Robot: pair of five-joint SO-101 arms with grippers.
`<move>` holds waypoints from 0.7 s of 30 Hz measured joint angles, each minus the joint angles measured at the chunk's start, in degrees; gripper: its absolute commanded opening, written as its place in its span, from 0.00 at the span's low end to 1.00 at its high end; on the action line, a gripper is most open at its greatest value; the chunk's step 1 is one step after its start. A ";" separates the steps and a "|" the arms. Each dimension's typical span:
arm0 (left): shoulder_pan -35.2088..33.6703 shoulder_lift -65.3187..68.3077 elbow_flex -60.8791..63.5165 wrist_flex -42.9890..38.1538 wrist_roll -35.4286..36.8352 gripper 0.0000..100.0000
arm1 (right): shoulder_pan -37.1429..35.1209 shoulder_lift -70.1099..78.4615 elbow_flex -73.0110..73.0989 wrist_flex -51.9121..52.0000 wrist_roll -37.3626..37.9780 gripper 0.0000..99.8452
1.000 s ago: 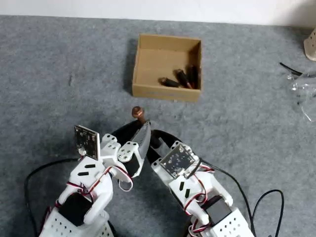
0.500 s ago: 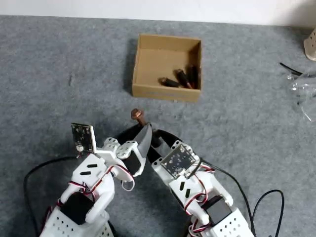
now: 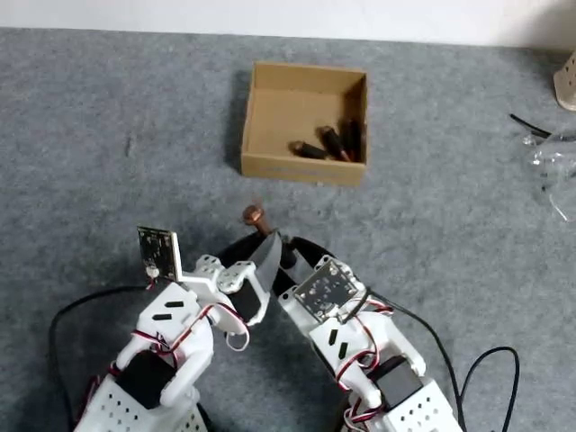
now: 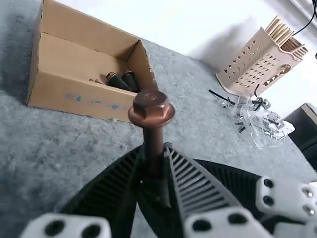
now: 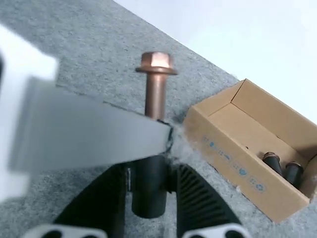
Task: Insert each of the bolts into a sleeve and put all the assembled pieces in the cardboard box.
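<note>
Your left end effector (image 4: 154,148) is clamped on the copper bolt (image 4: 151,108). It grips the shank just under the flanged head, head pointing up. Your right end effector (image 5: 148,171) is pinched on the black sleeve (image 5: 148,193), which is held upright. The bolt shank lines up with the sleeve's top. The left finger (image 5: 89,139) crosses in front of the joint in the right wrist view, so you can't tell how deep the shank sits.

In the high view both end effectors meet over the grey bench (image 3: 108,135), near the front wall of the cardboard box (image 3: 301,168) but apart from it. The box holds a few dark assembled pieces (image 3: 328,142), bunched toward its right side as seen from above.

At the far right of the bench there's a perforated beige rack (image 4: 257,59) with clear plastic bags (image 4: 252,124) lying near it.
</note>
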 measured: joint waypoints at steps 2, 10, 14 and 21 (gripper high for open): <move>0.00 0.00 0.09 -0.09 -1.76 0.00 | 0.00 0.00 0.00 0.00 0.00 0.01; 0.09 0.00 0.97 -0.09 -9.14 0.32 | 0.62 0.00 0.00 0.09 0.00 0.01; -0.09 0.62 2.11 0.18 -8.26 0.38 | 1.85 0.09 0.00 0.09 -0.09 0.01; -11.43 0.79 1.67 0.26 -1.49 0.38 | 1.67 0.00 0.00 -0.09 -0.09 0.01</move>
